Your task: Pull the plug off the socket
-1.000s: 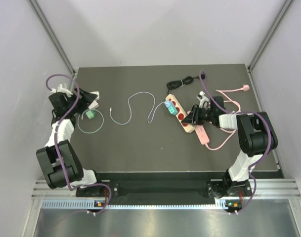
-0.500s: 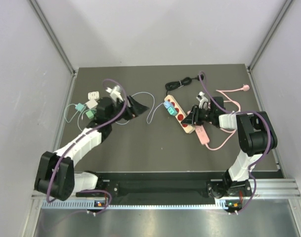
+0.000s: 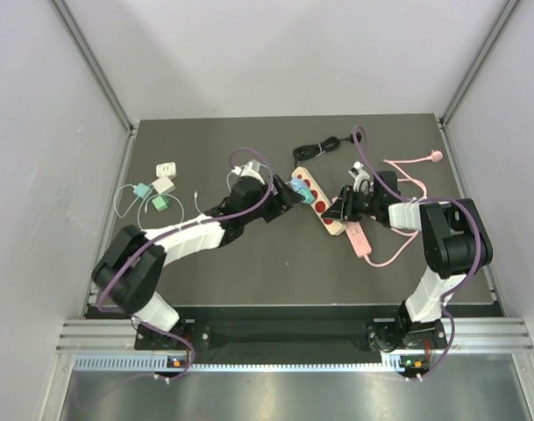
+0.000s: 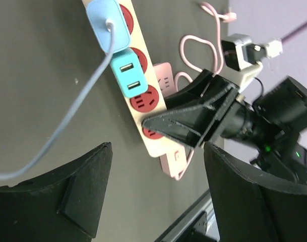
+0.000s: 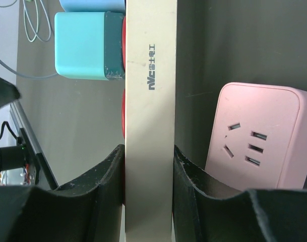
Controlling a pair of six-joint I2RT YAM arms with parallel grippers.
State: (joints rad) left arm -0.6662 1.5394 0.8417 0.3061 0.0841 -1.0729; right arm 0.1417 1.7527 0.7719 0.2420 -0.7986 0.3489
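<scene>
Our left pincer (image 4: 157,161) stands wide open with nothing in it. The socket strip (image 4: 161,147) lies just beyond its fingertips, and the teal plug (image 4: 129,75) sits farther ahead on that strip, with the blue plug (image 4: 109,22) touching it on the far side. Our right pincer (image 5: 149,171) is clamped on the strip's end, its edge squeezed between the fingers, with the pink strip (image 5: 254,136) just beside one finger.

The step, as we judge it, is the reach for the teal plug (the nearer of the two). To do it well we should centre the fingers on its two long sides, clear of the blue plug and its cable (image 4: 67,118). Then we close firmly and pull straight off the strip's face — no twisting — while the right pincer holds the strip down.
</scene>
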